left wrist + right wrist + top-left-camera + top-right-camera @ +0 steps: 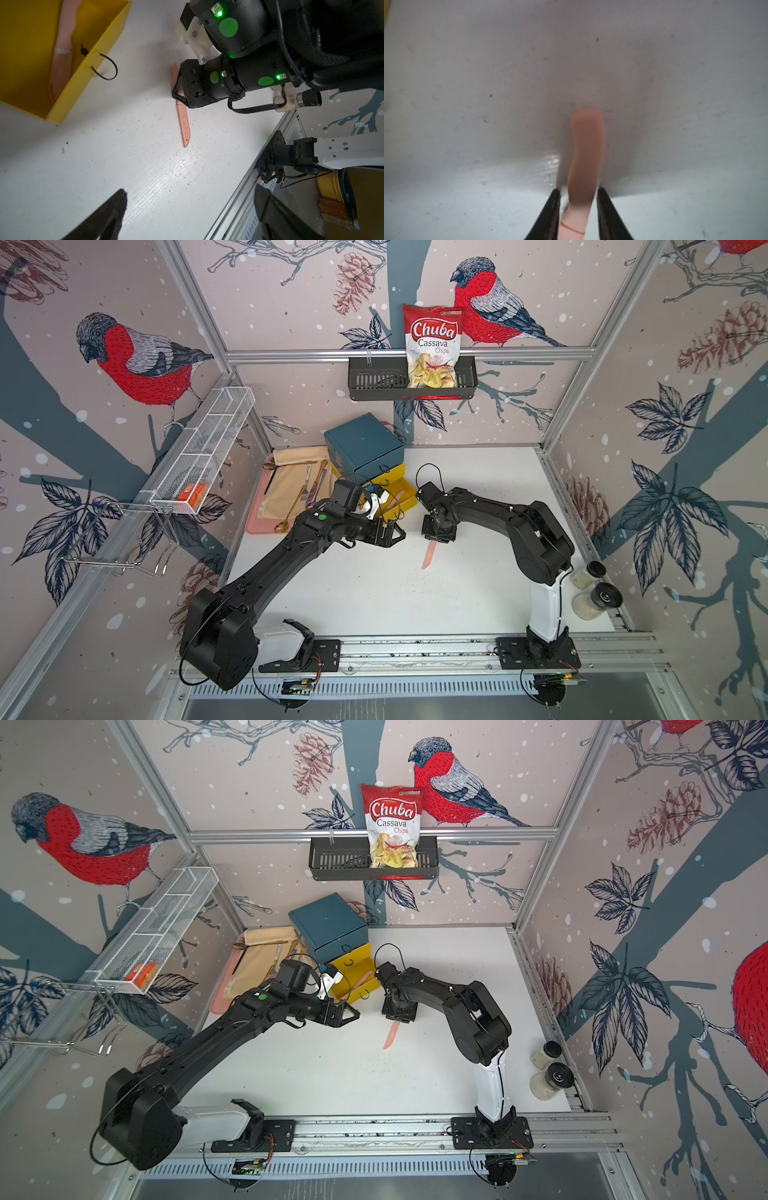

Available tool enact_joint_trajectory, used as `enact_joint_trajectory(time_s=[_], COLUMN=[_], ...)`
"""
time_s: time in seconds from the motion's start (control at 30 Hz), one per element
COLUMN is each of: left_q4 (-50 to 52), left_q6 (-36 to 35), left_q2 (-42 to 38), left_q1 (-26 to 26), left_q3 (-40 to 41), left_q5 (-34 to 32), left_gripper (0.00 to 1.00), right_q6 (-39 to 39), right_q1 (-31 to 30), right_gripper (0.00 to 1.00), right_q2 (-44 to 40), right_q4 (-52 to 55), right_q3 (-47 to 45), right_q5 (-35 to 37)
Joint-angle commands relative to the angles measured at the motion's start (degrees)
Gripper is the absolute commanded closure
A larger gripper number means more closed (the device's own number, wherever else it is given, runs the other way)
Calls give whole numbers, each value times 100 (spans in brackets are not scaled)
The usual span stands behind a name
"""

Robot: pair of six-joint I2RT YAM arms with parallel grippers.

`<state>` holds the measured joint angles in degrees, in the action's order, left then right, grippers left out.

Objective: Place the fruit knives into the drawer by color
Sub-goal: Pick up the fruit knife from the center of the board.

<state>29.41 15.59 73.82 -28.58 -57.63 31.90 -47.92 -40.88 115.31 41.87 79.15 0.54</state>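
One pink knife [62, 62] already in open yellow drawer [76, 83]. 2nd pink knife [185, 124] flat on worktop [124, 166], handle btwn right tool [579, 190] jaws; clamped or not, can't tell. Left tool [397, 533] wide open, empty. Blue, green knives: none in sight.

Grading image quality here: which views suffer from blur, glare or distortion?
Right wrist view: the pink knife between the jaws is out of focus, glare on the table beside it. Left wrist view: sharp, knife lettering legible. Both top views: sharp, evenly lit.
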Motion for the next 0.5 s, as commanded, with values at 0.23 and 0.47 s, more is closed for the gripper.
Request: enact_joint_trajectory(time_s=[0.23,0.47], left_q4=[-295,-322], left_q6=[243,306], left_q2=[-94,-51], left_q1=[-95,-127], left_q3=[95,76], left_q5=[-83,-145], left_gripper=[3,3], right_q6=[-191,-119], right_q1=[-54,15], right_gripper=[90,100], right_q2=[168,127], right_q4=[47,67], right_q3=[-389,-345], right_q5=[-423,-441])
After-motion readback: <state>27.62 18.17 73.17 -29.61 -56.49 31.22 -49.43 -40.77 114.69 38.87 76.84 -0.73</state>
